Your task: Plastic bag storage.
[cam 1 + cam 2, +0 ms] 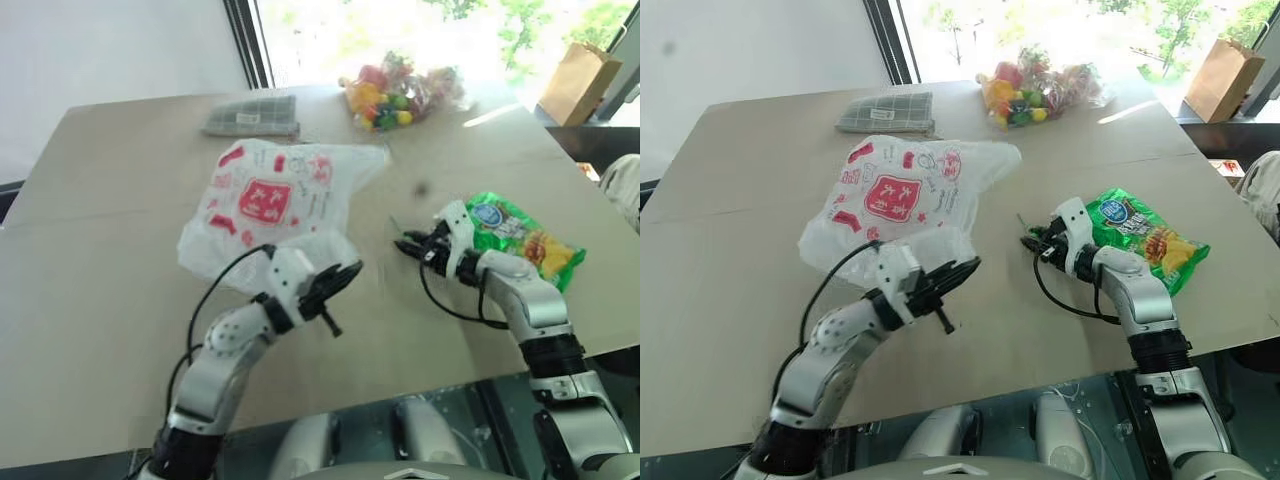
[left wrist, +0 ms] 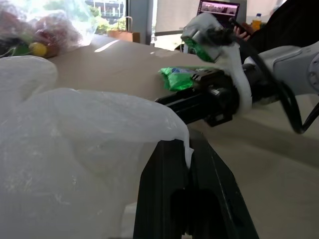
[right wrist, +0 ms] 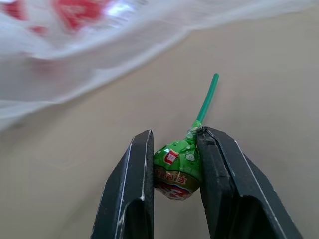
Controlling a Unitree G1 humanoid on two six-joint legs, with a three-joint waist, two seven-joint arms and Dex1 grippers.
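The plastic bag (image 1: 270, 200), translucent white with red prints, lies crumpled on the table's middle. My left gripper (image 1: 343, 277) sits at the bag's near edge, pointing right. In the left wrist view its fingers (image 2: 164, 164) are shut on a thin fold of the bag (image 2: 75, 149). My right gripper (image 1: 405, 246) is to the right of the bag, pointing toward it. It is shut on a green wrapped lollipop (image 3: 177, 169) whose green stick pokes out past the fingertips (image 3: 144, 144).
A shiny green snack packet (image 1: 520, 240) lies just behind my right wrist. A clear bag of colourful small items (image 1: 400, 90) and a folded grey checked cloth (image 1: 250, 115) sit at the far edge of the table (image 1: 100, 260). A brown paper bag (image 1: 580, 80) stands beyond it.
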